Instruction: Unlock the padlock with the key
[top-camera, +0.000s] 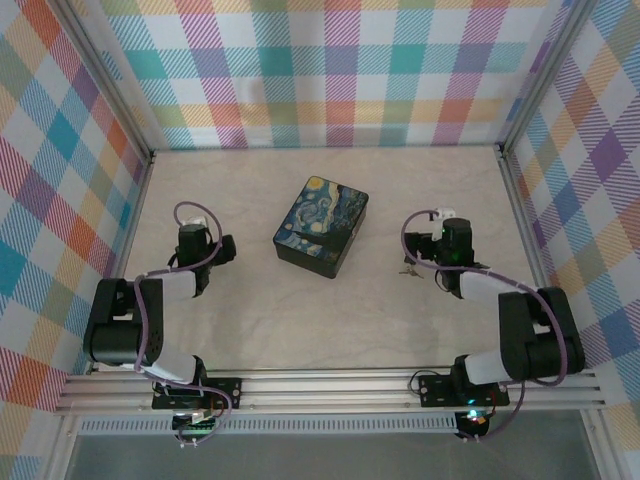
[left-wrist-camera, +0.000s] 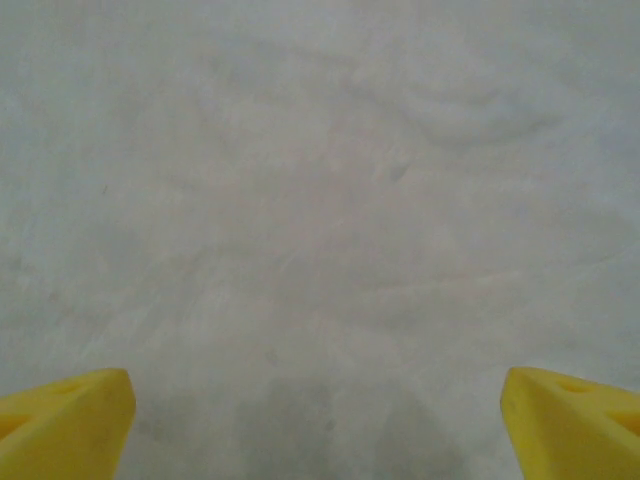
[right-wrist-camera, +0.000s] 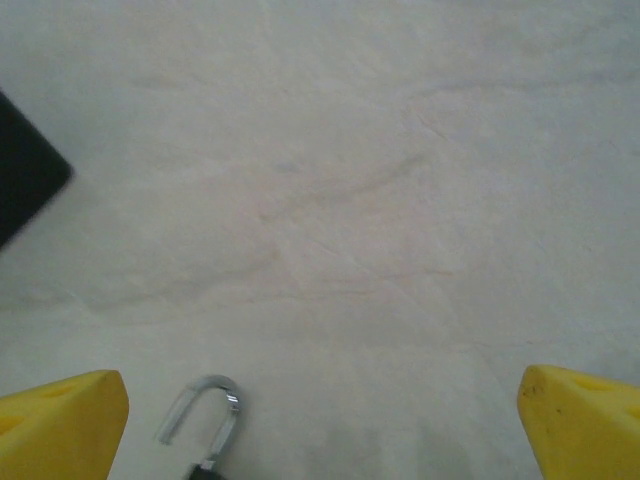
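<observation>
Table (top-camera: 250, 320): pale, faintly wood-grained board, flat and unbroken; the grain shows as soft swirls in both wrist views (left-wrist-camera: 320, 200) (right-wrist-camera: 350, 200).

Box (top-camera: 322, 226): dark-sided, with a blue-and-yellow swirl-painted lid, resting shut near the table's centre and turned at an angle to the table edges.

Padlock (right-wrist-camera: 205, 415): small, silvery, lying flat on the bare board well apart from the box. The thin shackle loop is visible; the body is cut off by the frame edge.

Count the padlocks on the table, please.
1. The padlock lies on the table below the open right gripper, near one yellow finger, partly out of frame. The box could hide another.
</observation>
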